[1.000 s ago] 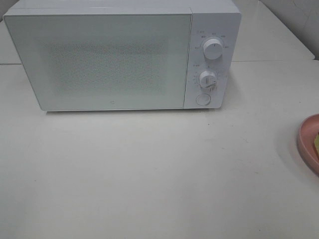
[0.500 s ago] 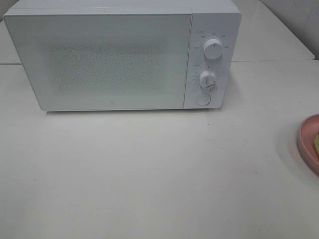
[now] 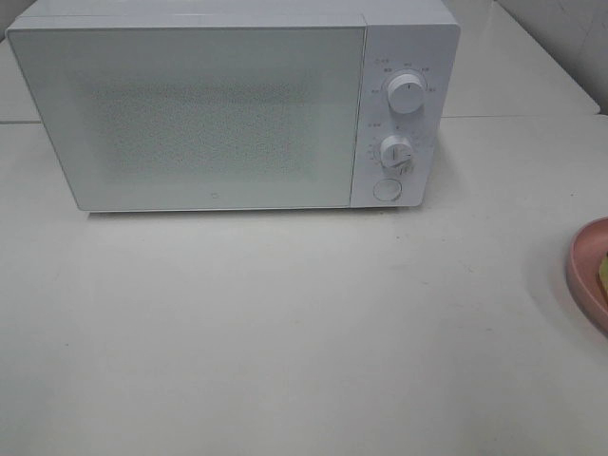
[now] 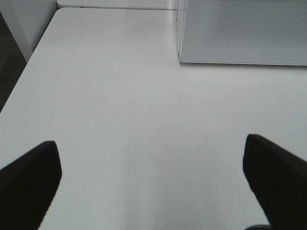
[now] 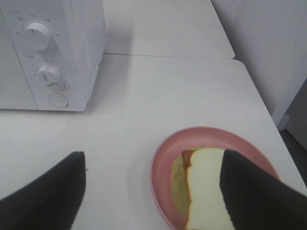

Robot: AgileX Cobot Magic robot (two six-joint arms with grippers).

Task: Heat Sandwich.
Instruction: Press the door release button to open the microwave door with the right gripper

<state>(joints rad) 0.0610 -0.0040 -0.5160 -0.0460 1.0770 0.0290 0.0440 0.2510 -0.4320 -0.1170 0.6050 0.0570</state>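
A white box-shaped microwave oven (image 3: 228, 104) is standing on the plain white surface (image 3: 285, 332), taking up the 10 to 12 o'clock part of the high view. Its wide frosted door (image 3: 190, 114) is sitting shut. On the control panel at the door's 3 o'clock side, two round white dials are lining up, the upper dial (image 3: 407, 95) at 12 o'clock of the lower dial (image 3: 396, 152), and a round white button (image 3: 387, 190) is sitting just at 6 o'clock of the lower one

A round pink plate (image 3: 581, 271) is resting on the surface at the 3 o'clock edge of the high view, cut by the frame and well apart from the microwave oven. A sandwich (image 5: 204, 187) of square white bread with a tan crust and yellowish-green filling is lying flat inside the plate, and in the high view only a thin yellowish sliver of it is showing

The left gripper (image 4: 153, 184) is hanging over bare surface near the oven's front corner, its dark fingers (image 4: 29, 184) spreading wide with nothing between them. The right gripper (image 5: 153, 160) is also standing open above the plate's rim, holding nothing. One of its fingers is overlapping the sandwich in the wrist view and the other is hanging over bare surface. Whether that finger is touching the bread cannot be told
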